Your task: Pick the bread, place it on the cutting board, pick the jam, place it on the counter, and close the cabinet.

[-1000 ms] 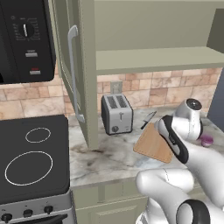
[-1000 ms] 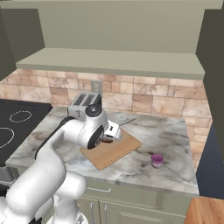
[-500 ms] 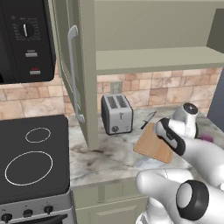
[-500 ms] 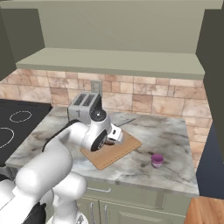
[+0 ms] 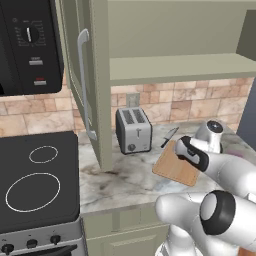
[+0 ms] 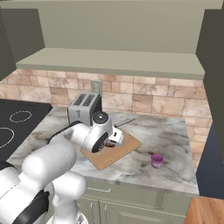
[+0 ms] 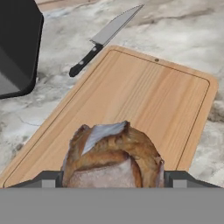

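gripper: dark two-finger gripper point(image 7: 112, 177) set wide around the lumpy brown crusty bread roll point(image 7: 113, 158), a finger tip on each flank; holding it, as far as the hand view shows
bread: between the fingers over the near end of the flat light-brown wooden cutting board point(image 7: 144, 94); cannot tell if it touches the wood yet
handling: judged light, crust stiff, crumb soft, surface rough so little slip; grip across the widest middle, squeeze lightly or it dents
board: lies askew on the grey-beige marbled stone counter point(image 6: 175, 131), near its front edge; most of the surface ahead of the roll is bare, plenty of room to set down
knife: black-handled steel kitchen knife point(image 7: 105, 39) on the counter just off the board's far corner, blade pointing away; keep the roll short of it
toaster: silver two-slot toaster point(image 6: 84, 108) beside the board toward the stove, close to the arm's wrist; mind it on retreat
jam: squat purple jar with pinkish lid point(image 6: 157, 160) on the counter, well apart from the board, toward the front edge on the far side from the toaster
cabinet: sage-green wall cabinet door point(image 5: 82, 80) stands open above the toaster, silver bar handle facing out; shelf inside looks bare
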Robot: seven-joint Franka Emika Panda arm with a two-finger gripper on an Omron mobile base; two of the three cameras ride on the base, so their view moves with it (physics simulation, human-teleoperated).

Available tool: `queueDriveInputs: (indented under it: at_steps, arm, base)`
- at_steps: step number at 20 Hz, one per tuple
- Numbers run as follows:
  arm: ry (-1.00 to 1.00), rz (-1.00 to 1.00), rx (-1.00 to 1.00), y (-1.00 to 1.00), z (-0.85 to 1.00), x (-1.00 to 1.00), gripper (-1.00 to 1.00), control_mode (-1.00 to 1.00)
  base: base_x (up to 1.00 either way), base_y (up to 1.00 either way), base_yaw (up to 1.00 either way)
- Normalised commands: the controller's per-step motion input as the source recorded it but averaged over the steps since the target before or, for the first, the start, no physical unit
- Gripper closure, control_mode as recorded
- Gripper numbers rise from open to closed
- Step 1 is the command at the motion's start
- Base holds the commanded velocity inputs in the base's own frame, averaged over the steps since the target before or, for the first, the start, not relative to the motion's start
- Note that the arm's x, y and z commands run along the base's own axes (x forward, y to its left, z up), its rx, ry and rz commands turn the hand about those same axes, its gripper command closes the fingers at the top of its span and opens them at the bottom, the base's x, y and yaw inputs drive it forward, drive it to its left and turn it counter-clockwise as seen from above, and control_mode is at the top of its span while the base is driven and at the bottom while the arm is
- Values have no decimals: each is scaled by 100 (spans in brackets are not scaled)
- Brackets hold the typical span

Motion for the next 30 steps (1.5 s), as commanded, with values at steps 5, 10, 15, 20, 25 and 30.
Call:
queueDriveInputs:
  at_steps: [5,10,15,20,25,30]
  arm:
    - [4,0,1,0,-15,10,100,-100]
    - [3,0,0,0,-21,12,100,-100]
    - [4,0,0,0,-19,6,100,-100]
    - [5,0,0,0,-7,0,100,-100]
    - [7,0,0,0,0,0,100,-100]
    - [4,0,0,0,0,3,-100,-100]
  base:
    - [0,0,0]
    - [0,0,0]
    - [0,0,0]
    - [0,0,0]
    - [0,0,0]
    - [0,0,0]
